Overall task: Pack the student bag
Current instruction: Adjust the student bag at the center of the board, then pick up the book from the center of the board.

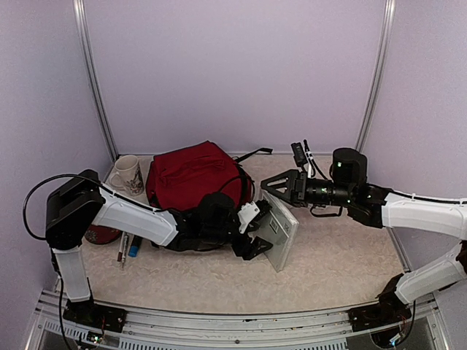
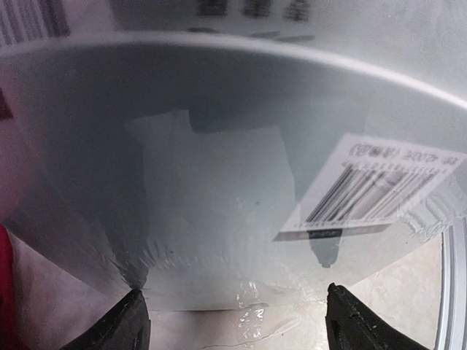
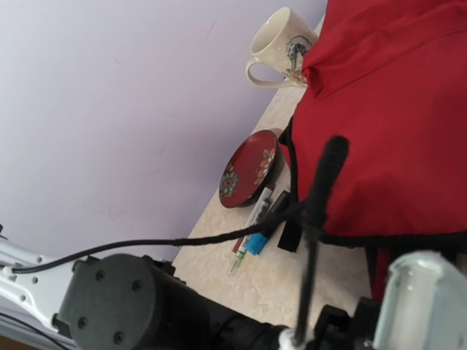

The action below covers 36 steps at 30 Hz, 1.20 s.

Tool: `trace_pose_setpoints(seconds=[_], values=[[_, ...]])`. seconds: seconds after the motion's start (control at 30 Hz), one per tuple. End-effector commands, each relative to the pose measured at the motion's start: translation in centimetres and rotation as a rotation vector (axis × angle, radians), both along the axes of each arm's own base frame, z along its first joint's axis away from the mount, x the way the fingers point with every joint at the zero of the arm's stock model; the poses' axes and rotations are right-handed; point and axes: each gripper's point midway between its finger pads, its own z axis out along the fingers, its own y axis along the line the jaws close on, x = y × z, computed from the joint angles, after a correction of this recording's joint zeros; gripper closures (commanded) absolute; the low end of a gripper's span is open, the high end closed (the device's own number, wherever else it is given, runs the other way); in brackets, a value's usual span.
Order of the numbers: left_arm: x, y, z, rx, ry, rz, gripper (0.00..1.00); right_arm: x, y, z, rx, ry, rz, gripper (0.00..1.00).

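Standing at the far middle of the counter (image 1: 336,262), the student bag (image 1: 191,175) is a dark-red fabric pack with black straps, bulging and upright. Just to its near right, a flat grey packet (image 1: 283,232) stands on edge, tilted, close to the bag's right side; whether the two touch cannot be told. A white barcode label (image 2: 379,186) shows on the packet's face.

The left pincer (image 1: 255,246) reaches across the front of the bag to the packet's near left face. In the left wrist view its fingertips (image 2: 135,321) are spread wide, with the packet's lower edge lying just beyond them and not pinched.

The right pincer (image 1: 273,187) hangs above the counter to the right of the bag, pointing left towards it, its fingers part shut, holding the top of the grey packet.

At the far left stands a cream mug (image 1: 128,173) beside the bag. Nearer, under the left arm, lie a red patterned bowl (image 3: 248,169) and a few pens (image 1: 125,248).
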Motion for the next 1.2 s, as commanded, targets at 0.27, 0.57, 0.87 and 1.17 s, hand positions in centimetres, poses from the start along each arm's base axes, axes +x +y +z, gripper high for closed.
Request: trace_pose_setpoints(seconds=[0.27, 0.57, 0.87, 1.17], values=[[0.6, -0.4, 7.3, -0.182, -0.162, 0.05, 0.19, -2.3, 0.3, -6.6, -0.194, 0.217, 0.053, 0.31], [0.5, -0.4, 7.4, -0.174, -0.167, 0.055, 0.19, -1.7, -0.6, -5.6, -0.263, 0.176, 0.005, 0.31], [0.6, -0.2, 7.5, -0.173, -0.177, 0.06, 0.19, -1.3, -2.1, -4.5, -0.324, 0.164, -0.07, 0.3], [0.6, -0.1, 7.1, -0.162, -0.172, 0.061, 0.19, -1.9, -1.2, -5.7, -0.314, 0.189, -0.026, 0.3]])
